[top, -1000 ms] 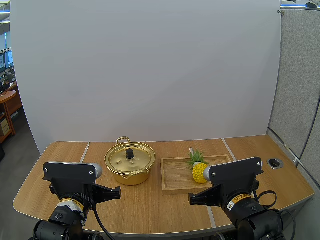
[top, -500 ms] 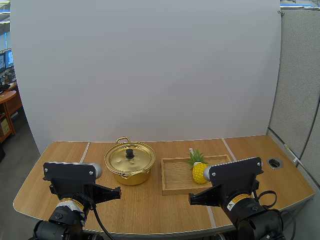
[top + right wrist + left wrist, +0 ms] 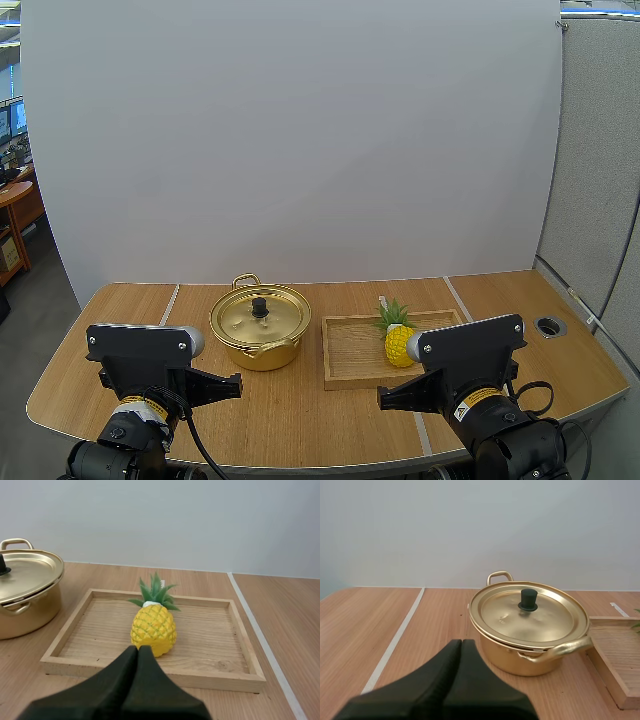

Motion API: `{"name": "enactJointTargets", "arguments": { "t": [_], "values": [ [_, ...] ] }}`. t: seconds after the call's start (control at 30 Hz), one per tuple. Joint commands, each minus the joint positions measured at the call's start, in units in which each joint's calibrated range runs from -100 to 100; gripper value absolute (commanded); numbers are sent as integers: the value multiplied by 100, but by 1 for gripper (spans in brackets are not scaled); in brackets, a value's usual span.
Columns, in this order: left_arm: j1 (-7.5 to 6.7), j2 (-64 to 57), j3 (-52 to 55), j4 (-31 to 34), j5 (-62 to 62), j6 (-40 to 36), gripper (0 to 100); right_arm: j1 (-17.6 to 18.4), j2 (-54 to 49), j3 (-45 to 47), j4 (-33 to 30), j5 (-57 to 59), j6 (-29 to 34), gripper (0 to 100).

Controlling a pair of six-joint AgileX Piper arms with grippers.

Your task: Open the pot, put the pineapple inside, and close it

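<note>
A gold pot (image 3: pixel 259 328) with its lid (image 3: pixel 528 614) on and a black knob (image 3: pixel 528 599) stands at the table's middle left. To its right a yellow pineapple (image 3: pixel 398 338) with green leaves lies on its side in a wooden tray (image 3: pixel 350 352). My left gripper (image 3: pixel 461 644) is shut on nothing, short of the pot (image 3: pixel 530 630) and apart from it. My right gripper (image 3: pixel 138 650) is shut too, just in front of the pineapple (image 3: pixel 153 624) and the tray's near rim (image 3: pixel 150 672). Both arms sit at the table's near edge in the high view.
A round grommet hole (image 3: pixel 549 325) is at the far right of the table. Pale strips (image 3: pixel 395 642) run across the wood beside the pot and beside the tray (image 3: pixel 262 640). A white backdrop stands behind the table.
</note>
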Motion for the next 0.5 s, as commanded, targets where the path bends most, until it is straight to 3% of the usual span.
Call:
{"name": "enactJointTargets", "arguments": {
  "t": [0.0, 0.33, 0.47],
  "values": [
    [6, -30, -177, 4, 13, -32, 0, -26, -34, -122, -38, 208, -16, 0],
    [6, -30, -1618, 15, 366, -32, 0, -26, -34, -1711, -1, 1479, -16, 0],
    [6, -30, -2339, 18, 1227, -32, 0, -26, -34, -2276, -12, 1851, -16, 0]
  ]
}}
